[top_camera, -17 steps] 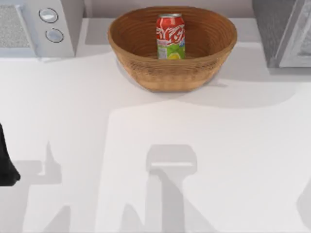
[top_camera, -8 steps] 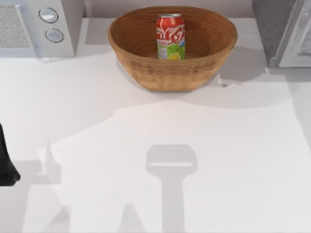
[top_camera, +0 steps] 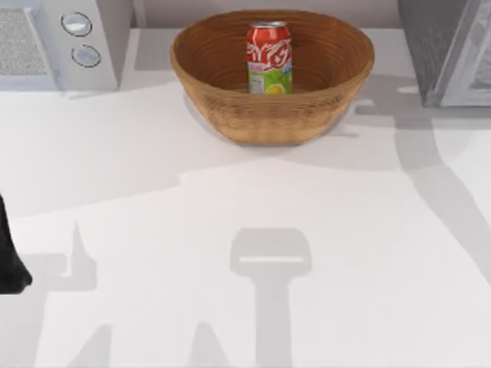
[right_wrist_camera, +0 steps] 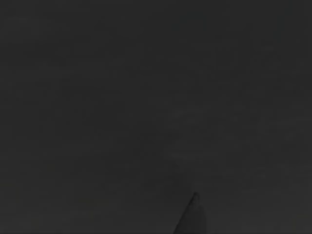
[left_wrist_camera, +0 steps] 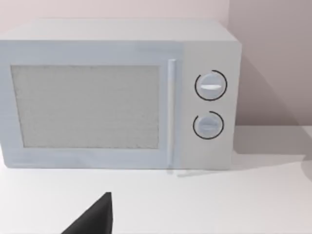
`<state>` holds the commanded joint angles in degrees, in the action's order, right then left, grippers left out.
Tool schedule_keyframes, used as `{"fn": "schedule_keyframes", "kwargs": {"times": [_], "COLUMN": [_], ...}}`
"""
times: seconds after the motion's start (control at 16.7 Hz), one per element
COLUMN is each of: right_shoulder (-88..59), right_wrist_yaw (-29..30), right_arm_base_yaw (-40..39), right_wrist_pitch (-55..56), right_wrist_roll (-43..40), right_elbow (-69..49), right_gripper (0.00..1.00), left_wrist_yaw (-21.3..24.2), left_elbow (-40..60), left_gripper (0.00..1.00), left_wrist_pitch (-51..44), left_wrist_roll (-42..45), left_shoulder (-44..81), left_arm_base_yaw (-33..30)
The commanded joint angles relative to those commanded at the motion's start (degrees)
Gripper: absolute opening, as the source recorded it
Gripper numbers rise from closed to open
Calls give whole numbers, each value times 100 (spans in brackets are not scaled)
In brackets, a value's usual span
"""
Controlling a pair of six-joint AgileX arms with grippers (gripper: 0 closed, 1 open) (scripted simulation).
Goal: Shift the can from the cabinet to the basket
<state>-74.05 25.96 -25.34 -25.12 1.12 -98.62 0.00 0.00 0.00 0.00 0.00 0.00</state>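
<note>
Red can (top_camera: 269,58) upright inside wicker basket (top_camera: 272,115) | cabinet (top_camera: 449,50) right of basket | step: placed, looks done | my pincers: cannot tell | next: verify, stay clear

A rendered kitchen-like tabletop: a pale microwave (left_wrist_camera: 117,95) with two round knobs stands on a plain white table (top_camera: 230,230), against a bare pinkish wall (left_wrist_camera: 273,48).
</note>
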Motion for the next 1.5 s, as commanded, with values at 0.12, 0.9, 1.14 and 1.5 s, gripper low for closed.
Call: {"fn": "schedule_keyframes", "kwargs": {"times": [0.12,0.9,1.14,1.5], "right_shoulder": [0,-737,-477,1024], "right_wrist_yaw": [0,-357,-359,-744], "right_arm_base_yaw": [0,615,622,997], "right_wrist_pitch": [0,220,266,701], "right_wrist_roll": [0,-62,-76,-90], "right_elbow": [0,-653,-431,1497], "right_gripper": [100,100,100,100], "left_wrist_yaw": [0,0,0,0], "left_elbow": [0,0,0,0], "left_gripper": [100,100,100,100], "left_wrist_pitch": [0,0,0,0], "left_wrist_roll": [0,0,0,0], "left_shoulder": [0,0,0,0], "left_arm_base_yaw": [0,0,0,0]}}
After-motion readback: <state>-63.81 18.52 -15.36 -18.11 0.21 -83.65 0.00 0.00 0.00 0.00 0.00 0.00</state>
